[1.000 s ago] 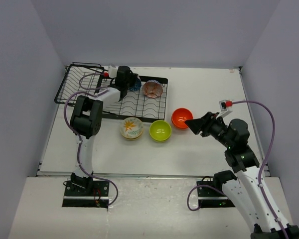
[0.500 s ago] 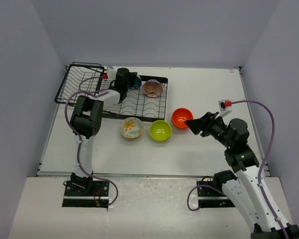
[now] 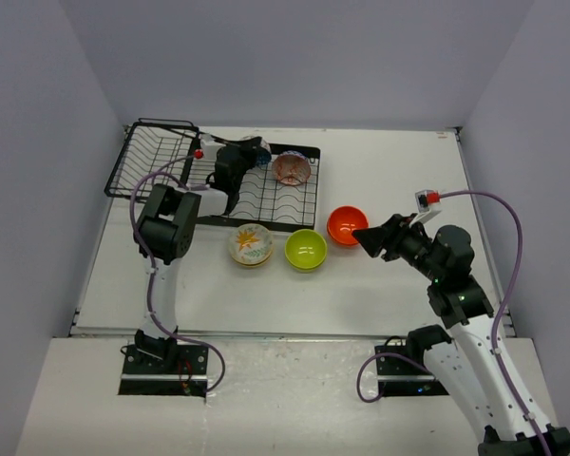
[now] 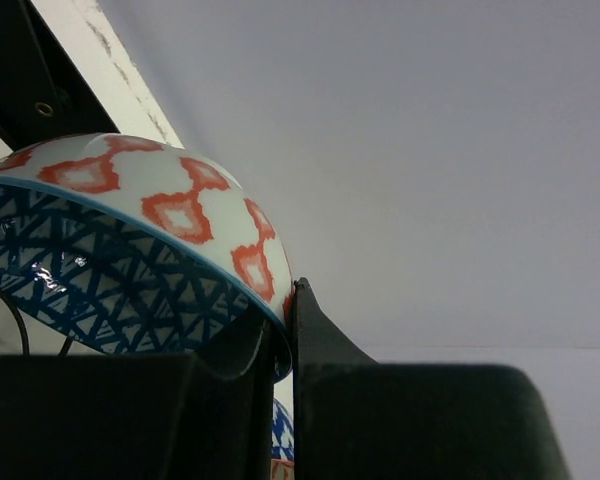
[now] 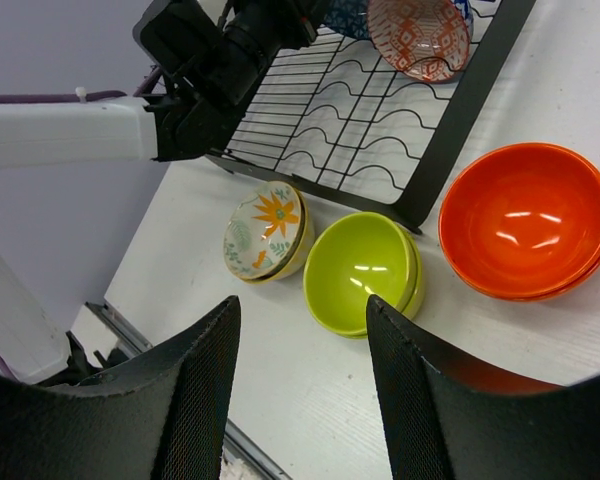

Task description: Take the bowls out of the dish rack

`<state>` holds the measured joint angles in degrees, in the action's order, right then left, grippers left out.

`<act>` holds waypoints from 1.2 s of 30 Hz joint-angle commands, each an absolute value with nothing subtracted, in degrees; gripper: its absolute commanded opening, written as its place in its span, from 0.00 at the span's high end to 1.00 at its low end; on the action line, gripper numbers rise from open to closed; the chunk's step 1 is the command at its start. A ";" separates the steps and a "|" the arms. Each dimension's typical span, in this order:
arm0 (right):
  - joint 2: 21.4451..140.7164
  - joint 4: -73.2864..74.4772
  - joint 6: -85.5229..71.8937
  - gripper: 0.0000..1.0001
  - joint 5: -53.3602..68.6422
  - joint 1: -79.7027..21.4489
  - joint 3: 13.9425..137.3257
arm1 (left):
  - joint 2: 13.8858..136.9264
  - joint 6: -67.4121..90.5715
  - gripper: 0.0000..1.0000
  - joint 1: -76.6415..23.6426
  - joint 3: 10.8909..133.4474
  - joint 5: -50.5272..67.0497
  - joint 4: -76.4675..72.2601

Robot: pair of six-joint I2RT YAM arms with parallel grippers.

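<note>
While pinched almost shut on the rim of the blue-patterned bowl (image 4: 130, 250), held it tipped on edge at the dish rack's (image 3: 266, 201) far side with the left fingers (image 4: 300, 322); showed the right fingers (image 3: 366, 234) half-open, empty, well right of the rack, the nearer pair.

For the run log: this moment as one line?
left gripper: shut on blue-patterned bowl | right gripper: open, empty | dish rack: red-patterned bowl inside
</note>
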<state>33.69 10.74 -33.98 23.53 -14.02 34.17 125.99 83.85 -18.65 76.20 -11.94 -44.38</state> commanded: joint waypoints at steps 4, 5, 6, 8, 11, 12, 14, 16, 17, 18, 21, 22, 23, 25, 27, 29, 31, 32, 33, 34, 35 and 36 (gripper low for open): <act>33.75 10.28 -32.26 0.46 24.43 -13.89 36.74 | 125.42 82.62 1.00 -18.63 75.77 -10.46 -65.03; 33.75 10.28 -32.17 0.46 24.52 -13.89 36.83 | 124.64 81.05 1.00 -18.89 75.41 -10.63 -66.52; 33.92 10.20 -32.17 0.46 24.61 -13.89 36.83 | 123.93 79.56 1.00 -18.98 75.24 -10.98 -66.27; 34.01 10.11 -32.08 0.46 24.87 -13.89 36.83 | 121.83 76.12 1.00 -19.33 75.06 -11.25 -65.13; 34.01 10.02 -32.08 0.46 24.96 -13.89 36.83 | 119.45 72.08 1.00 -19.95 74.53 -11.69 -65.22; 34.10 10.02 -31.99 0.46 25.05 -13.80 36.83 | 118.83 71.29 1.00 -20.04 74.27 -11.95 -64.95; 33.93 10.11 -31.99 0.46 24.61 -13.89 37.00 | 116.65 68.22 1.00 -20.21 73.13 -11.08 -64.95; 33.58 10.80 -31.90 0.45 23.74 -13.80 37.44 | 113.58 60.67 1.00 -20.56 73.47 -8.54 -63.99; 32.88 10.98 -32.08 0.45 22.51 -13.89 37.53 | 112.25 56.73 1.00 -21.44 74.17 -6.61 -61.64; 32.18 11.07 -32.25 0.44 21.37 -13.89 37.70 | 110.93 52.34 1.00 -22.14 75.05 -1.11 -59.70; 28.75 13.00 -32.87 0.39 15.41 -13.89 40.07 | 104.25 32.83 1.00 -27.06 77.60 10.05 -46.27; 28.04 15.44 -32.87 0.39 13.21 -13.89 42.43 | 100.67 22.60 1.00 -28.55 77.52 12.72 -39.18; 27.78 17.12 -32.87 0.38 11.01 -13.89 44.02 | 98.55 16.58 1.00 -32.65 75.78 14.22 -35.81; 28.03 21.50 -32.00 0.37 5.14 -13.89 49.36 | 93.11 -4.25 1.00 -38.81 73.40 8.49 -22.85; 30.30 24.50 -29.90 0.31 3.26 -13.80 52.98 | 90.71 -18.99 1.00 -49.19 69.20 -4.66 -17.25; 33.64 27.58 -27.17 0.23 4.39 -13.80 59.83 | 87.90 -23.54 1.00 -56.38 66.55 -9.99 -9.96; 40.47 35.37 -24.00 0.22 4.66 -13.80 68.94 | 84.57 -24.52 1.00 -59.93 62.50 -12.56 -5.48; 42.26 38.46 -22.34 0.22 5.44 -13.80 70.91 | 83.25 -26.70 1.00 -62.73 60.49 -8.65 -3.45; 43.84 40.24 -21.80 0.21 6.49 -13.89 72.67 | 81.93 -27.59 1.00 -64.15 60.47 -6.79 -1.60; 47.34 42.17 -21.27 0.22 7.29 -13.89 76.17 | 79.13 -28.38 1.00 -67.38 58.29 -5.64 -0.19; 49.03 44.10 -20.05 0.22 11.04 -13.97 77.33 | 77.80 -30.04 1.00 -69.24 57.23 -4.84 -0.09; 50.26 45.77 -19.78 0.25 12.99 -14.15 77.78 | 75.17 -33.89 1.00 -71.00 54.52 -3.96 -0.09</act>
